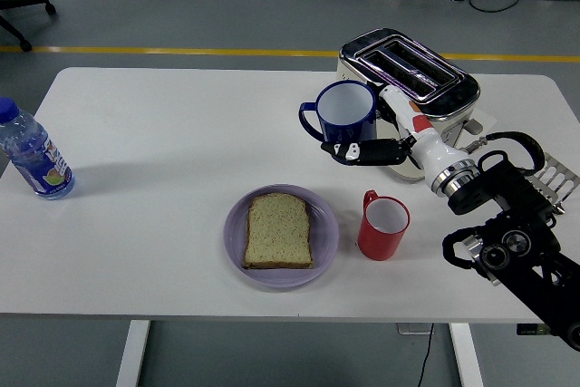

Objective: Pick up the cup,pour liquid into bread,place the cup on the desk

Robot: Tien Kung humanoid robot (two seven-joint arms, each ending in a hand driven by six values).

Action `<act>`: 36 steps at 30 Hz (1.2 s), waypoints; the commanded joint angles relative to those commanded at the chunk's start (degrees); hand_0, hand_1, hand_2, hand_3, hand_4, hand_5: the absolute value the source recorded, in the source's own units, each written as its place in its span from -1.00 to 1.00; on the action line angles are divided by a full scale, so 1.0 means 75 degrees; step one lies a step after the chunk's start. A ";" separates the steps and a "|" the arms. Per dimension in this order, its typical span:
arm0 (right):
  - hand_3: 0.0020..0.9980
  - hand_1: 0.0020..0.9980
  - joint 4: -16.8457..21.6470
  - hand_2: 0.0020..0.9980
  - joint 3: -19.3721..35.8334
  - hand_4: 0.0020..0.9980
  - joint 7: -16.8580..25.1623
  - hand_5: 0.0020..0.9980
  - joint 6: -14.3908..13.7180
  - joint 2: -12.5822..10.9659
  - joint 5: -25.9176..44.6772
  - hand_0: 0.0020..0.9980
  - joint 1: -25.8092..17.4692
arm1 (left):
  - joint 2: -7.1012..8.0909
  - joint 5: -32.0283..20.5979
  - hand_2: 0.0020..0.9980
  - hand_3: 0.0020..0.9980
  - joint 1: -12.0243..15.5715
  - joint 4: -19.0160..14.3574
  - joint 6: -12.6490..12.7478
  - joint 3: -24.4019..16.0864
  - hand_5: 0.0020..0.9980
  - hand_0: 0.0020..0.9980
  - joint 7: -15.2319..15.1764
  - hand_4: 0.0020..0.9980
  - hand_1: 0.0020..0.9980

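Observation:
My right hand [373, 136] is shut on a blue cup [342, 112] with a white inside, holding it upright in the air in front of the toaster, up and to the right of the plate. The cup's handle points left. A slice of bread [277, 230] lies flat on a lavender plate [324, 244] near the table's front. My right arm [507, 233] reaches in from the lower right. The left arm is out of the picture.
A red cup [381, 227] stands just right of the plate, below the held cup. A cream and chrome toaster [403, 88] sits behind the hand. A water bottle [31, 156] stands at the left edge. A person's feet show at the far top.

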 joint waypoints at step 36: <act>-0.01 -0.42 -0.1744 -0.10 -0.3467 0.33 0.0223 -1.00 -0.0098 -0.0716 -0.5043 -0.21 0.2862 | 0.0000 -0.0062 0.36 0.04 -0.0104 -0.0007 0.0032 -0.0169 0.70 0.29 -0.0033 -0.52 0.32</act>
